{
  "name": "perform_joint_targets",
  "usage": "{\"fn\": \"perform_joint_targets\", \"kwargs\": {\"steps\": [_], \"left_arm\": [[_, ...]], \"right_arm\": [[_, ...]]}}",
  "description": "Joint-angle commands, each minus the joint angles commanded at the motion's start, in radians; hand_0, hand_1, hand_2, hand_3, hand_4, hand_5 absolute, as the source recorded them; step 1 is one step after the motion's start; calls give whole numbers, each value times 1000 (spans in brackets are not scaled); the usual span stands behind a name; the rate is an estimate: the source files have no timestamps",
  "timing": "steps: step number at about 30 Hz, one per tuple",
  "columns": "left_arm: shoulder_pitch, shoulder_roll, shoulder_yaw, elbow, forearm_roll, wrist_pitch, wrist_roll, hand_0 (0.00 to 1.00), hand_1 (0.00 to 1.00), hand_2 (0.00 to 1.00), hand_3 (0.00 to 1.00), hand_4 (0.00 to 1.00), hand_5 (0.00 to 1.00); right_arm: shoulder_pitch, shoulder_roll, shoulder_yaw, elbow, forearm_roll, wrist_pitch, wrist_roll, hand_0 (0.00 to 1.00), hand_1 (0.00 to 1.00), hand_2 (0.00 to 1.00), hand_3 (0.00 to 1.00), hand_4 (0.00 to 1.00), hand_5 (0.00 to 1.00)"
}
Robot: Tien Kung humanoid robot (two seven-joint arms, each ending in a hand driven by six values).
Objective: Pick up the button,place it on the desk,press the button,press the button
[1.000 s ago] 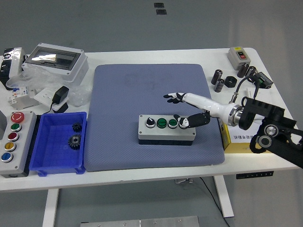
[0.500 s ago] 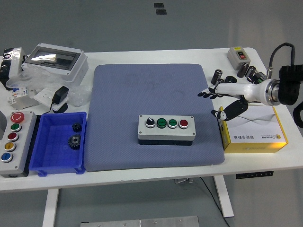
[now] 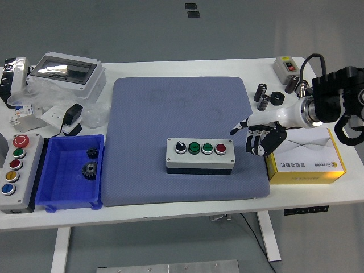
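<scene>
Button box sits flat on the blue-grey mat, front-centre, long side toward me. Top row left to right: black selector knob, two green buttons, red button. Nothing touching it.

My right hand is off to the box's right, near but apart, above the mat's right edge. Holding nothing. Index stretched out pointing left toward the box, other fingers curled down loosely, so partly closed, not a fist. Left hand not in view.

Just right of my hand: yellow carton on the white table, print along its front edge too small to read. Behind it black cylinders and a grey switch box with a red part on top. No legible brands anywhere.

Far left: grey control station with red mushroom button, then green, red, yellow, blue down the column. Blue bin next to it with two dark gears. Grey enclosure with clear lid at back left, black adapter and bagged parts around it.

Versus half a second ago: hand dropped lower and came back left toward the box, fingers more curled. A second ago it was open over the red button; now it's clear. Box hasn't shifted.
</scene>
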Motion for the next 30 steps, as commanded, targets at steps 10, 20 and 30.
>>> {"fn": "perform_joint_targets", "kwargs": {"steps": [10,20,30], "left_arm": [[1,-1,0,-1,0,1,2,667,626,553,602,612,206],[-2,0,-2,0,6,-1,0,667,626,552,602,612,202],[-3,0,0,1,3,-1,-4,667,626,551,601,613,200]], "right_arm": [[-2,35,-31,-12,6,-5,4,26,128,289,998,201,56],[-17,65,-55,-49,1,-22,11,15,119,274,998,181,72],[-29,86,-103,-83,-5,-45,23,14,115,271,995,168,79]]}}
